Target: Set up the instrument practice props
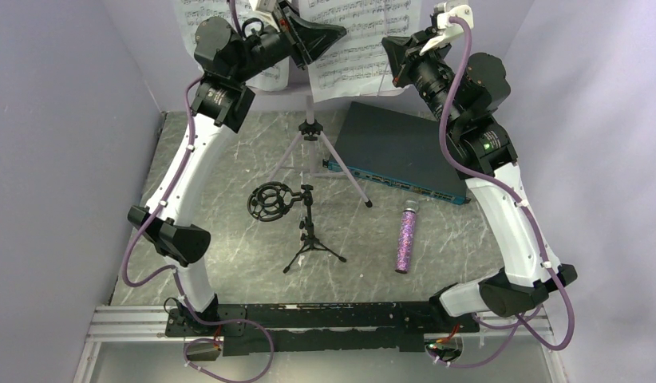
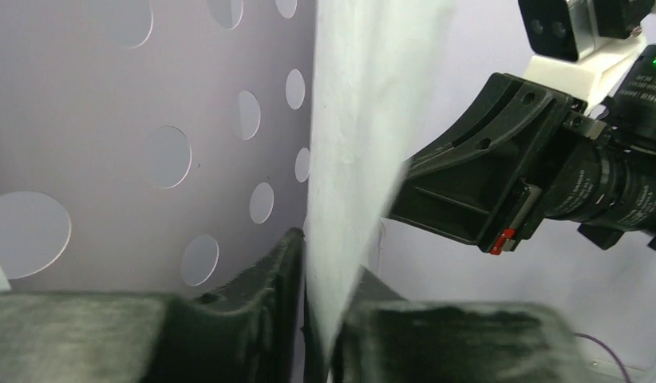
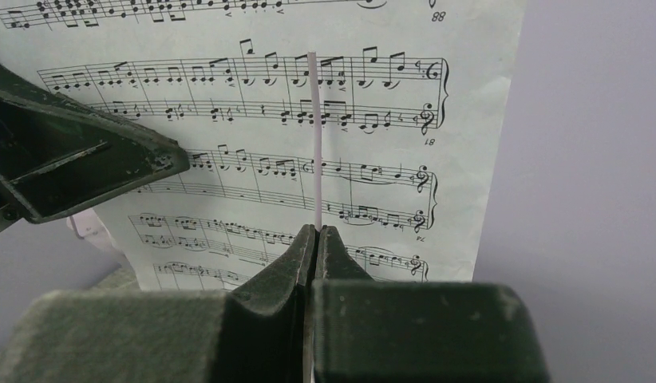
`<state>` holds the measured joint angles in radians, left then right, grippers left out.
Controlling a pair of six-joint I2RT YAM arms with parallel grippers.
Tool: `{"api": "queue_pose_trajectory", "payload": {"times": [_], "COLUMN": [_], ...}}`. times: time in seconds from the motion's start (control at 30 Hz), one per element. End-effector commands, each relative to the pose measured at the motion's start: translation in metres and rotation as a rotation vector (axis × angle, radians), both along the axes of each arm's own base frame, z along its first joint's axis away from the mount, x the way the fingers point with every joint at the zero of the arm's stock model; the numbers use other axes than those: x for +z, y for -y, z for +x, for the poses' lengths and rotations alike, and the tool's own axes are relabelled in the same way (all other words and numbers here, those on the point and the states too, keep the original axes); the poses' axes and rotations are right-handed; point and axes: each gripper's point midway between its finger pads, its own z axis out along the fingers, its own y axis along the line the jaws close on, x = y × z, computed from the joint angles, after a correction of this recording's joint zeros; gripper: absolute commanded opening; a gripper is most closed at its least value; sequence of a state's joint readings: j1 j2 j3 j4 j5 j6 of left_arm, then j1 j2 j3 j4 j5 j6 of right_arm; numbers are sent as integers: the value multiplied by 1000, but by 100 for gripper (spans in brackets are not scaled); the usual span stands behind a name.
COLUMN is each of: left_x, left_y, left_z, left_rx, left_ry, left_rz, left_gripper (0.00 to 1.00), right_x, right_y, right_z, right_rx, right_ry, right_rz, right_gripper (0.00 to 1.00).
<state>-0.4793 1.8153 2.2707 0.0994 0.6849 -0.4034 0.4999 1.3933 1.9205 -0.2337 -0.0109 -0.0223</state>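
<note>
Left tool is opening around the edge of a white sheet-music page just beside the lilac perforated music stand. Right tool is clamping tight on a thin pale strip seen edge-on; whether it is page or stand is unclear. Down on the table, the glittery purple microphone is lying flat and the small black tripod stand is standing nearby.

Sheet-music pages: upper portions are cut off by the top edge of the overhead view, and some parts are hidden behind both arms. Left wrist view: page surface is blurred.
</note>
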Motion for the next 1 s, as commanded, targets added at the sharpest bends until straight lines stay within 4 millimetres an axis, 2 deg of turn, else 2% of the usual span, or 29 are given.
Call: {"api": "queue_pose_trajectory", "payload": {"times": [0.0, 0.2, 0.27, 0.37, 0.4, 0.6, 0.7, 0.97], "left_x": [21, 26, 26, 28, 28, 32, 31, 31], "left_y": [-9, -13, -14, -17, -17, -14, -11, -6], "left_z": [-12, -18, -21, -24, -24, -23, -21, -20], "left_rx": [28, 29, 28, 35, 37, 16, 8, -1], "left_ry": [66, 71, 71, 76, 77, 74, 69, 75], "left_rz": [-35, -42, -45, -53, -55, -59, -64, -70], "left_gripper": [29, 54, 60, 61, 60, 33, 23, 19], "right_x": [21, 22, 22, 22, 22, 24, 24, 23], "right_y": [-4, -4, -4, -4, -4, -4, -4, -7], "right_z": [-15, -15, -15, -16, -15, -17, -18, -17], "right_rx": [53, 54, 52, 58, 59, 63, 65, 74], "right_ry": [56, 58, 59, 50, 48, 50, 52, 47], "right_rz": [37, 39, 39, 60, 60, 67, 68, 66], "right_gripper": [0, 0, 0, 0, 0, 1, 1, 3]}}
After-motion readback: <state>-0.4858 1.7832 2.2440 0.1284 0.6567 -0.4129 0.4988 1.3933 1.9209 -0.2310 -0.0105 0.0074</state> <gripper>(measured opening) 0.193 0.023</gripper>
